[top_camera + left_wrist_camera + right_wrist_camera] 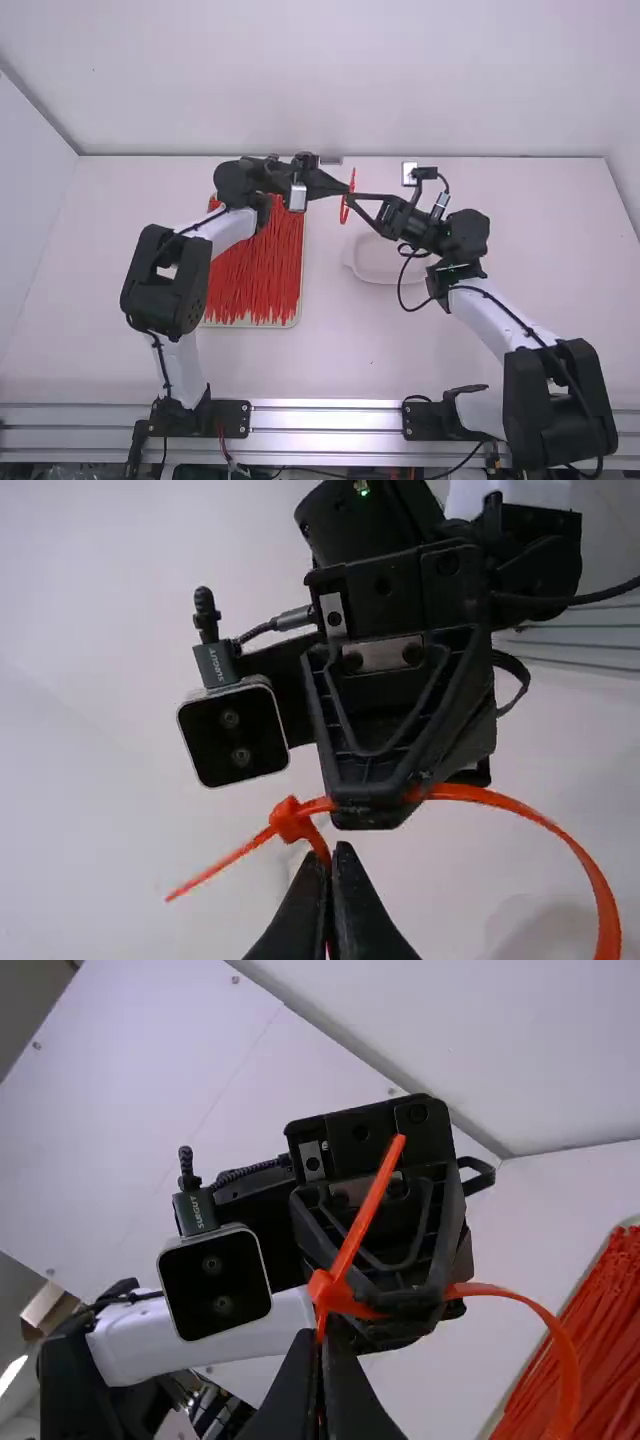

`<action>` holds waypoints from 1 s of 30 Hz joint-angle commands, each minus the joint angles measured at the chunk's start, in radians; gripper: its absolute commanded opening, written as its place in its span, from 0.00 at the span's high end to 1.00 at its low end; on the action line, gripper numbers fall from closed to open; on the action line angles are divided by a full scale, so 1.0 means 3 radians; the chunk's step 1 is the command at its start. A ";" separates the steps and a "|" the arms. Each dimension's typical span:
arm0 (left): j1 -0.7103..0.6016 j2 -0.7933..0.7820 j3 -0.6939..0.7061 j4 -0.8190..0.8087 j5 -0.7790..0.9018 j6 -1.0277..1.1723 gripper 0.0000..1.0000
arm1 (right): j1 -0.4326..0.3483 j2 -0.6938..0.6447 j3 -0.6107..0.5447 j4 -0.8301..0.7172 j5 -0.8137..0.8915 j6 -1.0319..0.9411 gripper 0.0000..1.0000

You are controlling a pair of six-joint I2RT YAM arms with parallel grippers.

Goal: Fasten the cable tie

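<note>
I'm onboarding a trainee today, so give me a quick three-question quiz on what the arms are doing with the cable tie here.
1. True or false: the cable tie is straight, with no loop.
2. The left gripper and right gripper are: A both open; B both shut on the cable tie; C one open.
3. Fill in: the pile of spare ties lies on the ___ arm's side.
Key: 1 false; 2 B; 3 left.

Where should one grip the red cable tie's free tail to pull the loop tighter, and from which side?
Probably the cable tie's free tail, just beyond the head, approached from the side away from the loop. The tail sticks out straight and bare there, clear of the curved strap.
</note>
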 commanded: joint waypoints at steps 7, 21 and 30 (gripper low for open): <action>-0.0041 0.0009 -0.0038 0.0050 0.0257 -0.0018 0.99 | -0.0046 0.0008 0.0136 0.0009 0.0409 -0.0186 1.00; 0.0019 0.0009 -0.0039 0.0041 0.0256 -0.0224 0.99 | -0.0046 0.0008 0.0130 0.0009 0.0220 -0.0247 0.80; 0.0027 0.0009 -0.0038 0.0045 0.0247 -0.0815 0.98 | -0.0140 0.0008 0.0131 0.0010 0.0258 -0.0244 0.61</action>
